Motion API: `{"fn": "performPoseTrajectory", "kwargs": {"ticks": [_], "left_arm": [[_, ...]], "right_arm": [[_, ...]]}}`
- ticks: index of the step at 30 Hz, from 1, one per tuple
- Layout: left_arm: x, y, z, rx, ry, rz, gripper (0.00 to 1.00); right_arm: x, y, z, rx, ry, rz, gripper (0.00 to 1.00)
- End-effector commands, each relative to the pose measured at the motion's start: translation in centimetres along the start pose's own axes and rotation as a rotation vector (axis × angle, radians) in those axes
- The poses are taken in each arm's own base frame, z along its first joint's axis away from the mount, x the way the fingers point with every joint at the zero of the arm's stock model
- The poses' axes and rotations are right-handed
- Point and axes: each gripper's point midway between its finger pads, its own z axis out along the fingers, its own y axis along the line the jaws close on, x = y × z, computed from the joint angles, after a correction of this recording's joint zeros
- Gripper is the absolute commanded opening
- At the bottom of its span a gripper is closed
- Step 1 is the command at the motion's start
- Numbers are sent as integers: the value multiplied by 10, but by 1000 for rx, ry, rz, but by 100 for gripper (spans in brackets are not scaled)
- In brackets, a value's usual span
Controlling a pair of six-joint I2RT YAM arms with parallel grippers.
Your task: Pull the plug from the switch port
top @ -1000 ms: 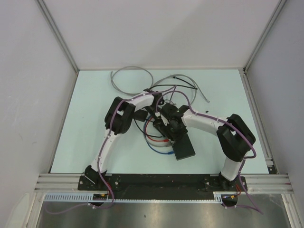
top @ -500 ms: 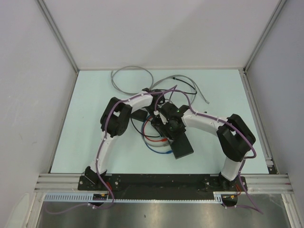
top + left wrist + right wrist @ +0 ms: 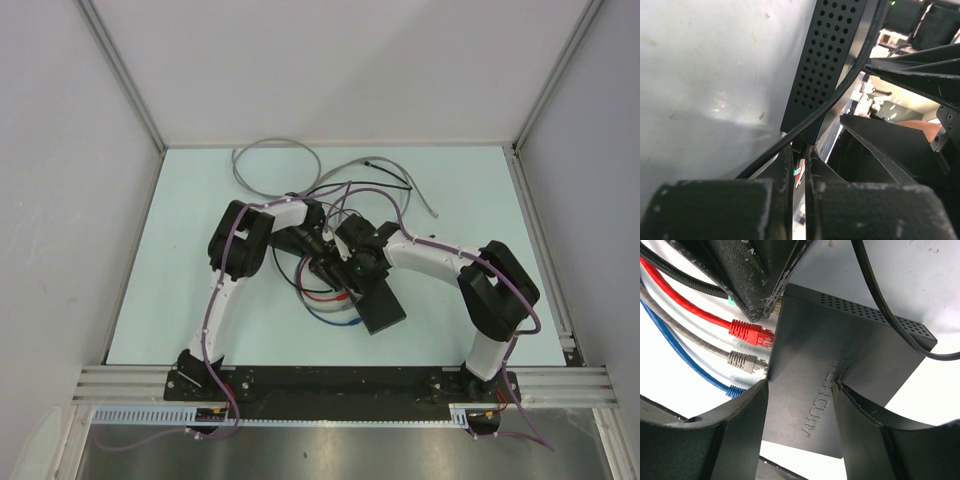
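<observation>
left pincer [image 3: 757, 302] shut beside a mostly hidden plug [image 3: 731, 302] at the switch [image 3: 840, 365]; right pincer [image 3: 800, 440] straddles the switch.

1. We count one flat black switch box [image 3: 840, 385].
2. We see three plugs in its edge: one red plug [image 3: 751, 333], one grey plug [image 3: 742, 360], one blue plug [image 3: 735, 390].
3. We count two tools: left tool [image 3: 799, 165], right tool [image 3: 800, 405].
</observation>
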Motion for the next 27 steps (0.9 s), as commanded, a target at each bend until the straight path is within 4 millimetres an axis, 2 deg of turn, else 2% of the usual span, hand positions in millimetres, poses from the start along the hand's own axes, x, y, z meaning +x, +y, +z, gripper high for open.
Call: {"fn": "performPoseTrajectory", "kwargs": {"ticks": [1, 2, 3, 4, 5, 8, 9, 10, 11, 12, 13, 15, 20, 21, 23, 24, 25, 27], "left_arm": [[55, 98, -29, -430, 246, -218, 2], [46, 97, -35, -440, 231, -217, 8], [25, 94, -47, -457, 170, -184, 15], [22, 105, -58, -545, 162, -176, 28], [19, 111, -65, -600, 157, -163, 29], [42, 122, -64, -631, 215, -196, 22], [64, 121, -58, -609, 256, -249, 21], [73, 116, -52, -570, 266, -282, 22], [77, 102, -40, -475, 254, -314, 26], [86, 93, -37, -461, 264, -326, 32], [86, 89, -36, -452, 261, -321, 39], [77, 81, -36, -419, 248, -301, 38], [64, 94, -34, -406, 241, -286, 37], [57, 88, -34, -360, 226, -271, 37], [41, 62, -29, -195, 152, -217, 41], [34, 53, -31, -145, 117, -194, 44], [28, 44, -30, -101, 88, -179, 53], [18, 43, -32, -120, 56, -158, 56]], "right_arm": [[68, -27, 48, 74, 222, 18, 60], [68, -28, 48, 74, 222, 19, 60], [67, -28, 48, 74, 220, 19, 60], [67, -28, 48, 72, 217, 21, 60], [67, -29, 48, 76, 218, 22, 60], [67, -32, 47, 82, 216, 34, 60], [66, -33, 47, 81, 214, 40, 60], [67, -34, 47, 83, 216, 40, 60], [67, -34, 47, 83, 216, 40, 60], [66, -34, 47, 81, 213, 41, 60], [66, -34, 47, 80, 214, 40, 60], [66, -33, 48, 77, 213, 43, 60], [65, -30, 47, 68, 206, 36, 60], [64, -29, 47, 67, 201, 33, 60], [63, -29, 46, 61, 194, 35, 60], [61, -28, 45, 57, 182, 34, 60], [61, -28, 44, 55, 180, 36, 61], [60, -24, 44, 44, 170, 31, 60]]}}
